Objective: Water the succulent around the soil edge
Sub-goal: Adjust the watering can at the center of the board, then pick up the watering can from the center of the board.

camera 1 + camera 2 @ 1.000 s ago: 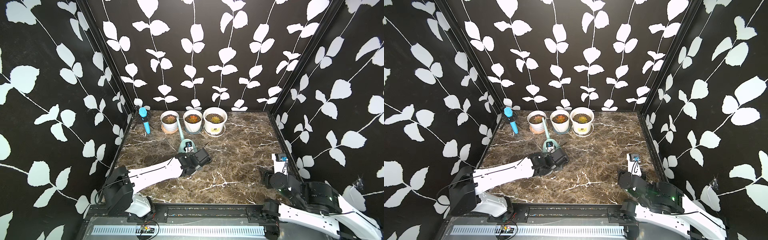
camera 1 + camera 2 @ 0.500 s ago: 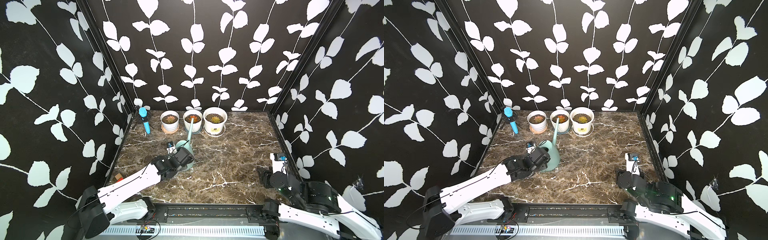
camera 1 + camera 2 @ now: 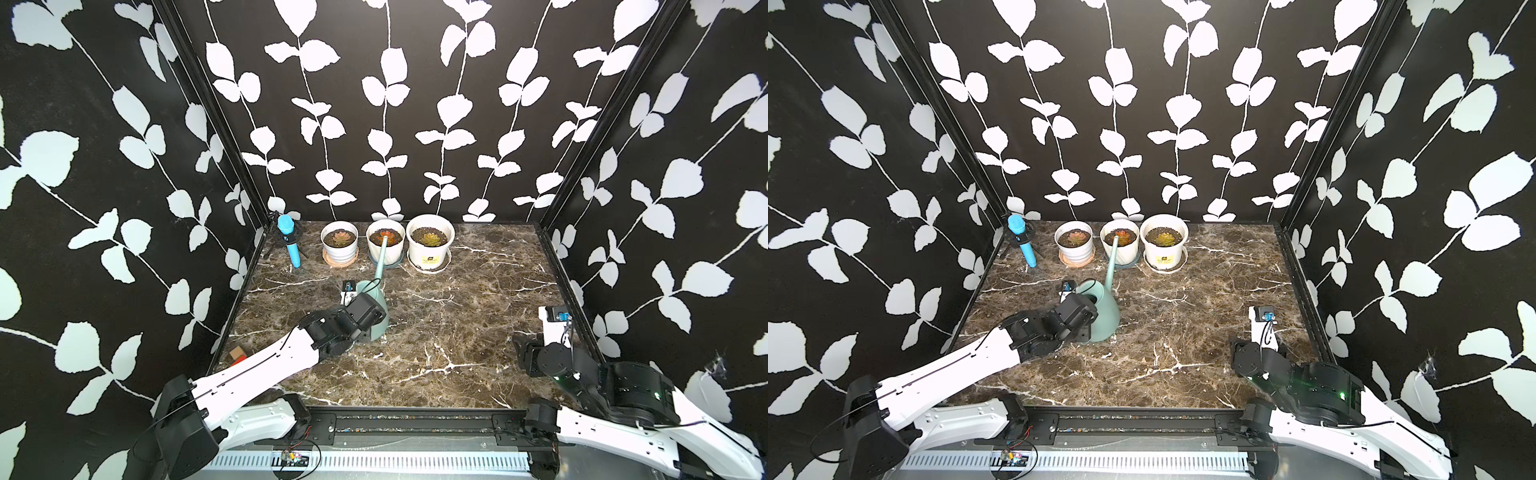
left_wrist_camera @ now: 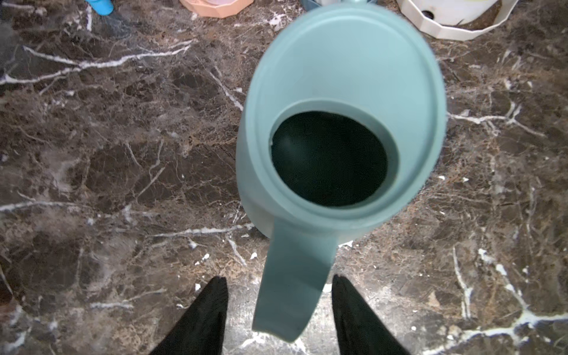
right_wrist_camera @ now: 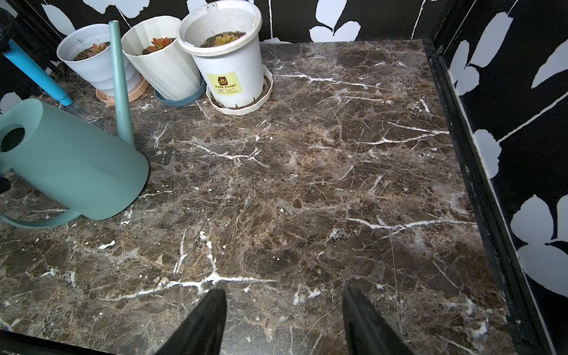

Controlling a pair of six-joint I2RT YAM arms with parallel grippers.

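Low on the right of the top views, the right tool (image 5: 283, 289) hangs over bare marbled tabletop (image 3: 457, 316), its fingers moderately spread with nothing between them. From the lower left, the left arm reaches to mid-frame. There the left tool (image 4: 278, 277) straddles the handle of the teal watering can (image 3: 380, 320); its fingers stand apart on either side with a visible gap, so no grip shows. The can rests on the tabletop, its long spout rising toward the back. Higher up, three white pots line the back wall. The succulent (image 5: 158, 44) in the middle pot (image 3: 397, 253) sits behind the spout tip in both top views. A blue cylinder (image 3: 289, 241) leans left of the pots.
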